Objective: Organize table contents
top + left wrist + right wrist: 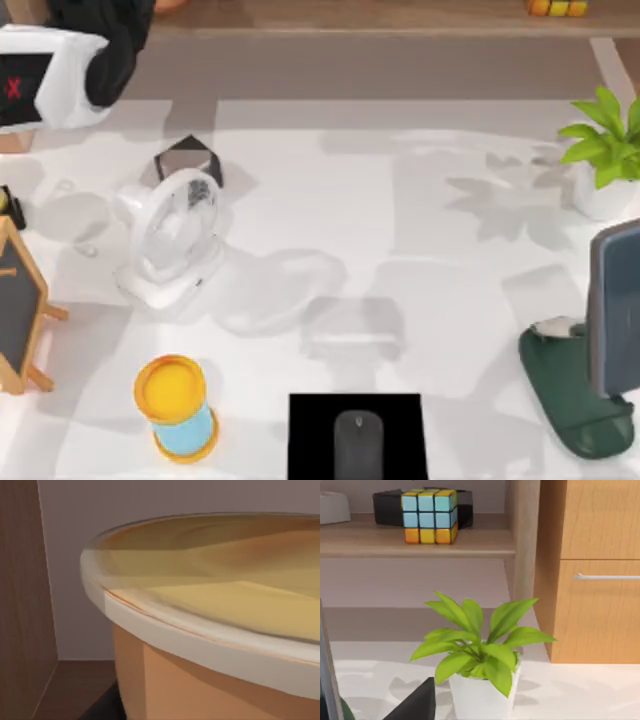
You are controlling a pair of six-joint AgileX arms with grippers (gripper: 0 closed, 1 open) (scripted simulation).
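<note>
The orange drink cup with its yellowish top sits very close in front of my left wrist, against the brown wood of the shelf; an orange sliver of it shows at the top view's far edge. My left arm reaches toward the shelf at the far left. The dark grey mouse lies on a black pad at the front middle of the white table. The grey-blue slab stands upright in a dark green holder at the right. My right arm is off to the right.
A white desk fan stands left of centre, with a yellow-lidded blue jar in front of it. At the left edge is a small chalkboard. A potted plant stands at the far right, below a colour cube on the shelf.
</note>
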